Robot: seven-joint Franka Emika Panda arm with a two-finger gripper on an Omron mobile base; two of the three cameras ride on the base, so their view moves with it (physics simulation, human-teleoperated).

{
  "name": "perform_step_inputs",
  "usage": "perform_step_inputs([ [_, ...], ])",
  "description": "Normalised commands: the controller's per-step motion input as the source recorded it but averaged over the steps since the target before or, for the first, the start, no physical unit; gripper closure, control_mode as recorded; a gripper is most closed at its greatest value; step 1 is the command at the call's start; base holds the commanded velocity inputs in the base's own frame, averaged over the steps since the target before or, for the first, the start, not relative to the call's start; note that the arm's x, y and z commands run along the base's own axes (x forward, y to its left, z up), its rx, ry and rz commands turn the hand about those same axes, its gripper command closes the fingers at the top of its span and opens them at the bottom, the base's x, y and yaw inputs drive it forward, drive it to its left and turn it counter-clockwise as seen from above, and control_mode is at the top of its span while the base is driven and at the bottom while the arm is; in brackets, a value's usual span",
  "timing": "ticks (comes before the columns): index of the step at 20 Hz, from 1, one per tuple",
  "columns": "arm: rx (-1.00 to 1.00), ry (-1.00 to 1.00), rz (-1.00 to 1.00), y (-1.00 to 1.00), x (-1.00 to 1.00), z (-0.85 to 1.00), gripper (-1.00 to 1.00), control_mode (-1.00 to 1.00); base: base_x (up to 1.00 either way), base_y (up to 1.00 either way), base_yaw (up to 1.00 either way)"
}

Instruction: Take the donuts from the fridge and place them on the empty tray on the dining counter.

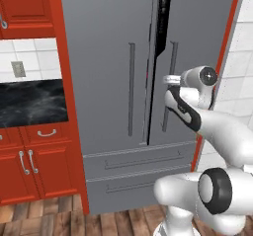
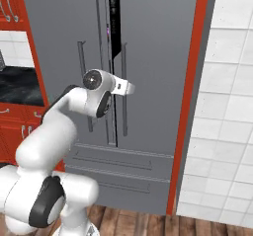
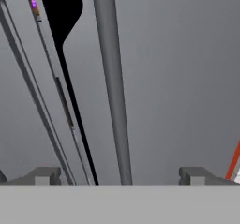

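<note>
A simulated kitchen with red cabinets (image 1: 27, 166), white wall tiles and a wood-plank floor.

Left base view: the grey fridge (image 1: 108, 82) takes up the centre of the frame, with two long vertical bar handles and two drawers below. Its right door is shut, with a narrow black panel down the middle that widens near the top. At the left edge, a strip of black marble counter (image 1: 32, 101) sits between red cabinets. The white arm rises from the lower right, and its gripper (image 1: 170, 79) sits at centre right, just in front of the right door handle (image 1: 172, 67).

Right base view: the fridge again fills the centre, with a red panel (image 2: 190, 82) and white tiled wall to its right. The arm rises from the lower left, its hand reaching the door handles at centre.

Hand view: the right door handle runs top to bottom through the middle, between the two dark fingertips (image 3: 44, 175) at the bottom corners, jaws spread wide and grasping nothing. Beside the black panel at upper left, a tiny purple spot (image 3: 34, 5) shows, too small to identify.
</note>
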Motion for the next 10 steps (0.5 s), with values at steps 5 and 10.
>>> perform_step_inputs([
  [5,0.04,-0.05,0.01,-0.32,0.90,0.00,-1.00,-1.00,0.00,0.00,0.00],
  [10,0.02,-0.07,0.01,-0.12,0.81,0.00,-1.00,-1.00,0.00,0.00,0.00],
])
